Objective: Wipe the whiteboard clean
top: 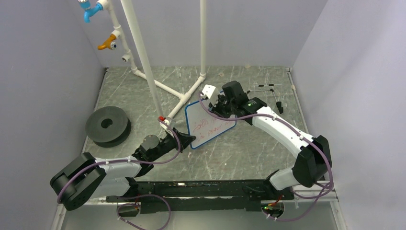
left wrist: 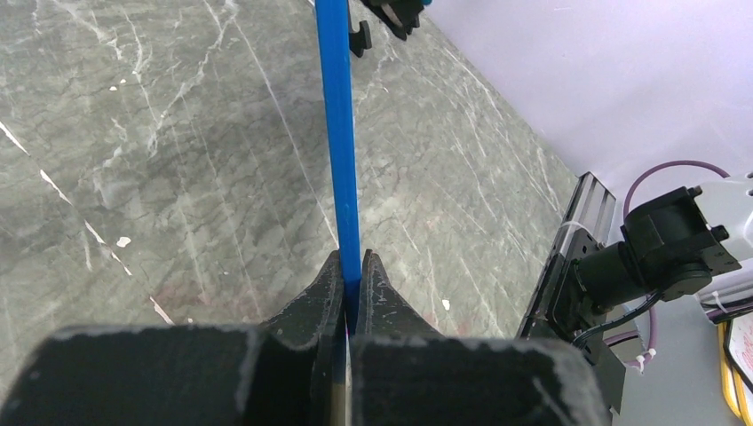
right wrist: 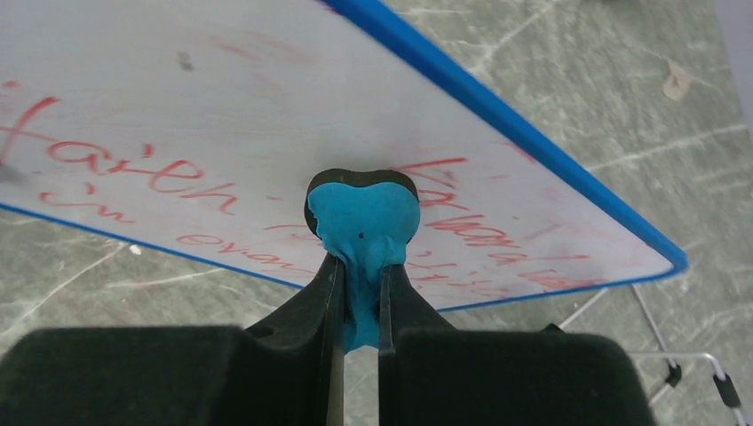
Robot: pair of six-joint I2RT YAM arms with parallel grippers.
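The whiteboard (top: pixel 210 125) is white with a thin blue rim and red handwriting, and it is held tilted above the table centre. My left gripper (top: pixel 188 140) is shut on its lower left corner. In the left wrist view the blue rim (left wrist: pixel 338 133) runs edge-on into the left gripper (left wrist: pixel 353 264). My right gripper (top: pixel 218 108) is over the board's face. In the right wrist view the right gripper (right wrist: pixel 360 266) is shut on a blue eraser (right wrist: pixel 364 220), whose dark pad presses on the whiteboard (right wrist: pixel 222 98) among the red lines.
A black round disc (top: pixel 108 125) lies at the left. A white pipe frame (top: pixel 143 57) stands behind the board. A thin silver wire easel stand (top: pixel 270 88) lies at the back right, and its wire stand legs (right wrist: pixel 675 355) show under the board. Grey walls enclose the table.
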